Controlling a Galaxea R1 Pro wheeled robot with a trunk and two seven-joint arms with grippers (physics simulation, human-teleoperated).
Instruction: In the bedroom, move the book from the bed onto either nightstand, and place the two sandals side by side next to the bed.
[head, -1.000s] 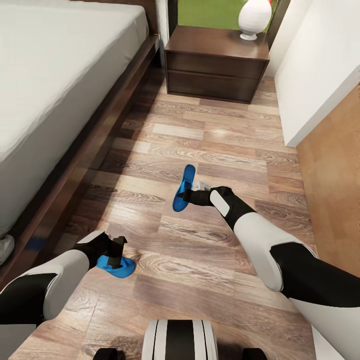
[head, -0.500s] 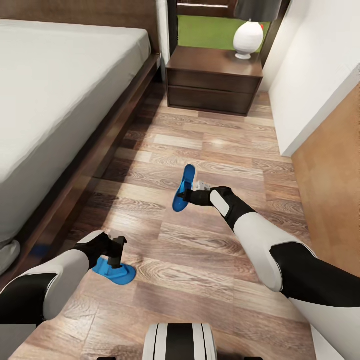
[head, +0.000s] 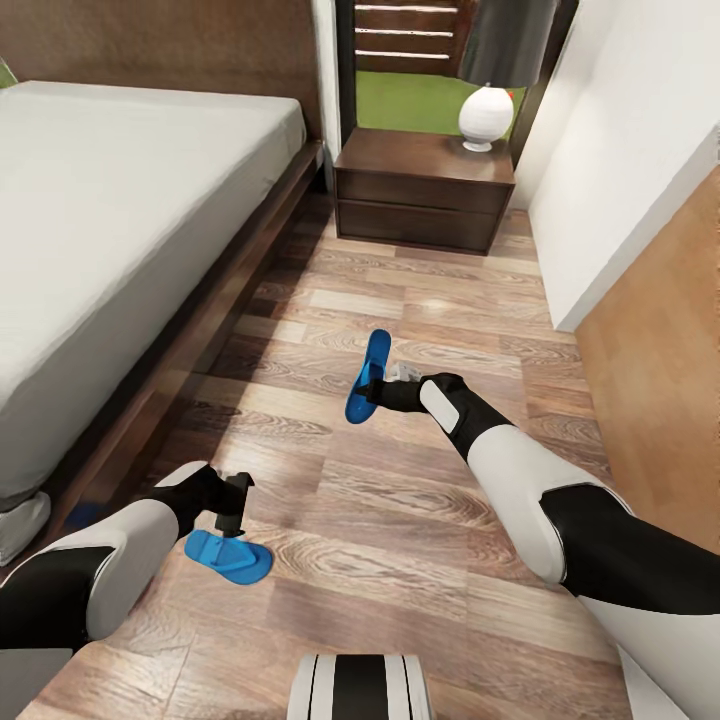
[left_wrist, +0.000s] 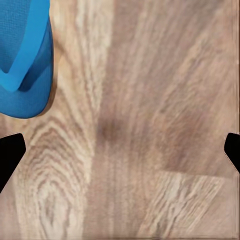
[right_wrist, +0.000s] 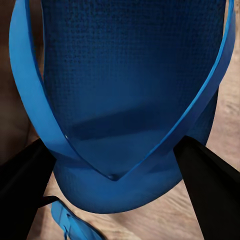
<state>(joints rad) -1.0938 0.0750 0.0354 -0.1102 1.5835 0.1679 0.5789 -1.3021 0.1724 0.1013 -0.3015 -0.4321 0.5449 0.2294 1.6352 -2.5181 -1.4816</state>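
Observation:
My right gripper (head: 372, 386) is shut on a blue sandal (head: 367, 378), holding it on edge above the wood floor; in the right wrist view the sandal (right_wrist: 125, 90) hangs between the dark fingers (right_wrist: 207, 187). The other sandal (head: 228, 556) lies flat on the floor near the bed (head: 120, 230), just under my left gripper (head: 231, 510). The left gripper (left_wrist: 120, 150) is open over bare planks, with that sandal (left_wrist: 22, 55) off to one side. A nightstand (head: 425, 190) stands beyond the bed's head. The book is out of view.
A white lamp (head: 486, 115) sits on the nightstand. A white wall (head: 620, 170) and a light wooden panel (head: 665, 380) bound the floor strip on the right. The bed's dark frame (head: 200, 340) runs along the left.
The head camera has tilted up, showing more of the room. The left gripper and the sandal under it have come apart; that sandal now lies on the floor. The right gripper holds as before.

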